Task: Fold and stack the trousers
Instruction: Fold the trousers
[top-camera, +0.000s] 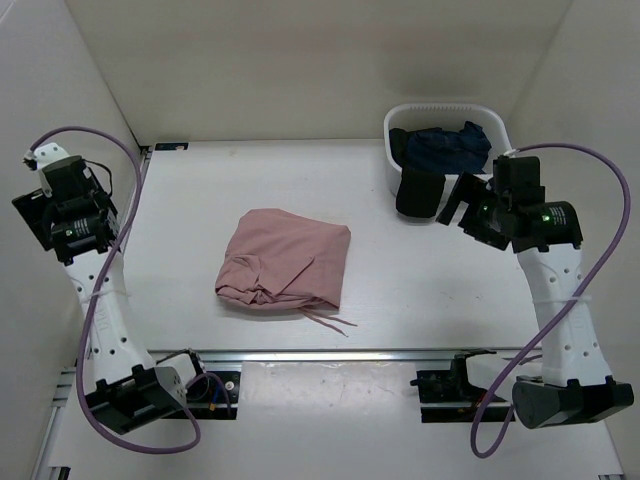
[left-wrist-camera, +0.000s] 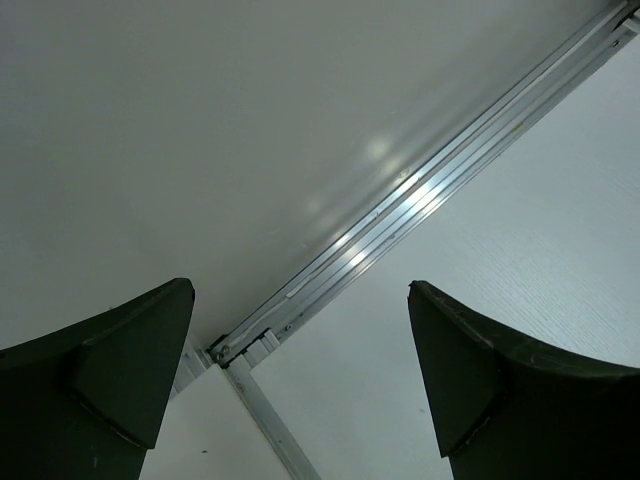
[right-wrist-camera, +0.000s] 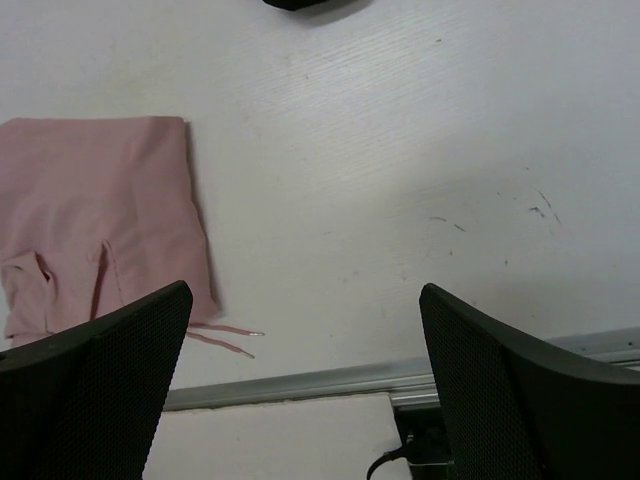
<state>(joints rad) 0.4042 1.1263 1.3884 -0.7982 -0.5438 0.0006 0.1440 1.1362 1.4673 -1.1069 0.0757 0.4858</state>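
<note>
The dusty-pink trousers (top-camera: 285, 260) lie folded in a compact bundle at the centre of the top view on the white surface (top-camera: 450, 300), with the drawstring (top-camera: 330, 320) trailing toward the bottom. The cloth looks soft, light and limp, so it would probably sag or unfold. Best pinch through all layers at a folded edge. The left tool (left-wrist-camera: 300, 290) and right tool (right-wrist-camera: 305, 295) both gape wide and are empty.

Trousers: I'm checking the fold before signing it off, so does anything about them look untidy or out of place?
The trousers lie folded mid-table, but their drawstring trails loose from the near edge onto the table, and that edge is bunched rather than flat. A black cloth droops over the rim of the white basket.
</note>
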